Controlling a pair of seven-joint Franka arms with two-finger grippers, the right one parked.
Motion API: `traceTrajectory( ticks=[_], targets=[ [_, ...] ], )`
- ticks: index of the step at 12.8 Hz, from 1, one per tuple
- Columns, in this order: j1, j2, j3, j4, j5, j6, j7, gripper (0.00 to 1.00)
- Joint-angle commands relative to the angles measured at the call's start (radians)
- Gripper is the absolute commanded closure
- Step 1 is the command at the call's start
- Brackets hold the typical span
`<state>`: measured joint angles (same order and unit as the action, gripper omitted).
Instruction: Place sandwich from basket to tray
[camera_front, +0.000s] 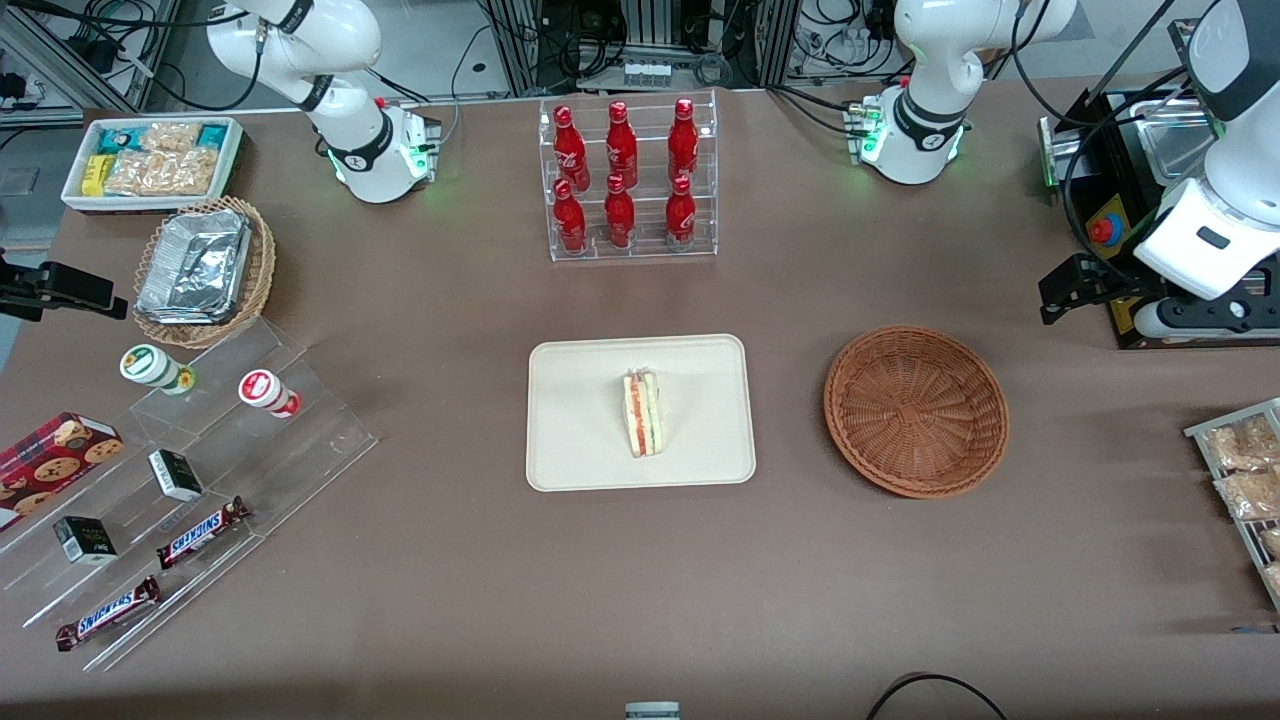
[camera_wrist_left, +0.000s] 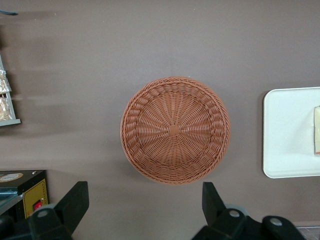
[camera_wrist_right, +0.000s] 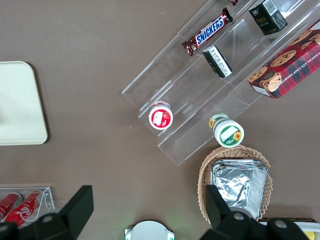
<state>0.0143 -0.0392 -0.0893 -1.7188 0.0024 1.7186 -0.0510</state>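
The sandwich (camera_front: 641, 412) stands on its edge in the middle of the cream tray (camera_front: 570, 420). The reddish-brown wicker basket (camera_front: 915, 410) is empty and sits beside the tray, toward the working arm's end of the table. My left gripper (camera_front: 1062, 290) hangs above the table, farther from the front camera than the basket. In the left wrist view the gripper (camera_wrist_left: 144, 200) is open and empty, with the basket (camera_wrist_left: 175, 130) straight below the camera. That view also shows one end of the tray (camera_wrist_left: 285, 135) and a sliver of the sandwich (camera_wrist_left: 317, 130).
An acrylic rack of red bottles (camera_front: 625, 180) stands farther from the camera than the tray. A black box with a red button (camera_front: 1110, 230) and a rack of snack packets (camera_front: 1245, 470) are near the gripper. A stepped acrylic shelf of snacks (camera_front: 200, 470), a tan basket with foil containers (camera_front: 205, 270) and a white bin (camera_front: 150, 160) lie toward the parked arm's end.
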Motion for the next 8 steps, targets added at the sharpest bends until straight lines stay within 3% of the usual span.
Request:
traceTrajectory(
  ticks=[1, 8],
  targets=[
    [-0.002, 0.039, 0.005, 0.066, -0.001, -0.011, 0.011, 0.0],
    [-0.02, 0.03, 0.063, 0.082, 0.008, -0.053, 0.013, 0.0]
  ],
)
